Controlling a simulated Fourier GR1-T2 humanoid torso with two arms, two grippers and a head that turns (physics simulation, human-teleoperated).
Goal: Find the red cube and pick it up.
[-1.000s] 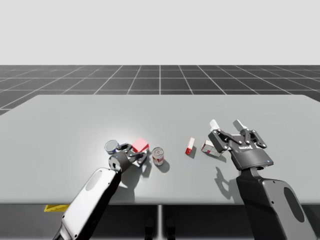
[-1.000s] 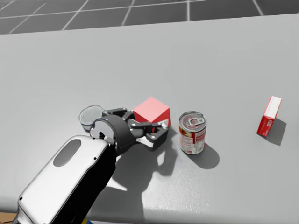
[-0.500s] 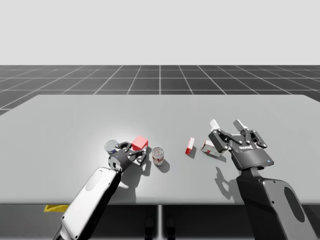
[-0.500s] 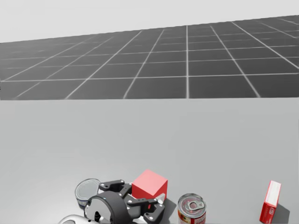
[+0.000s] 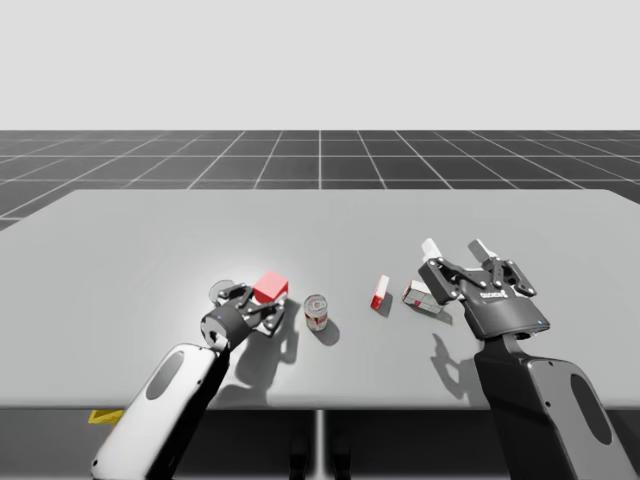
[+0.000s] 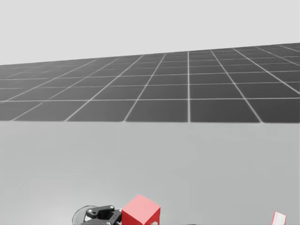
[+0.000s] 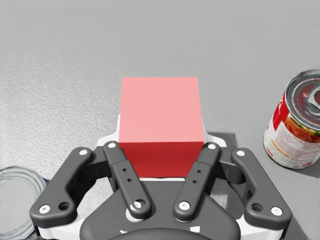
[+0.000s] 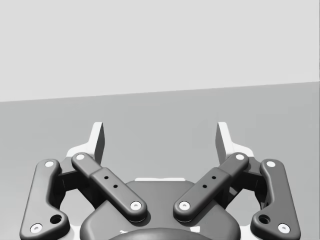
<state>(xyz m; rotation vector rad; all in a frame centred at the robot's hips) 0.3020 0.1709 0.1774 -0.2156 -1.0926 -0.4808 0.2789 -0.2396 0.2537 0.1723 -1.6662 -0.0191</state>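
Note:
The red cube (image 5: 270, 288) sits between the fingers of my left gripper (image 5: 262, 303), left of the table's middle. In the left wrist view both pads press the red cube (image 7: 160, 125) from its two sides, so my left gripper (image 7: 161, 150) is shut on it, and the cube looks slightly raised off the table. At the lower edge of the head view I see the red cube (image 6: 139, 212) again. My right gripper (image 5: 453, 250) hovers over the right side of the table. Its own view shows my right gripper (image 8: 160, 137) open with nothing between the fingers.
A tin can (image 5: 317, 312) stands just right of the cube, beside the left gripper (image 7: 295, 127). A clear glass bowl (image 7: 15, 200) lies at its other side. A slim red box (image 5: 380, 292) and a white-and-red box (image 5: 420, 297) lie near my right gripper.
My head has turned upward, so the table things have slid to the bottom of its view. My left gripper has carried the red cube slightly left and up. The right arm is still.

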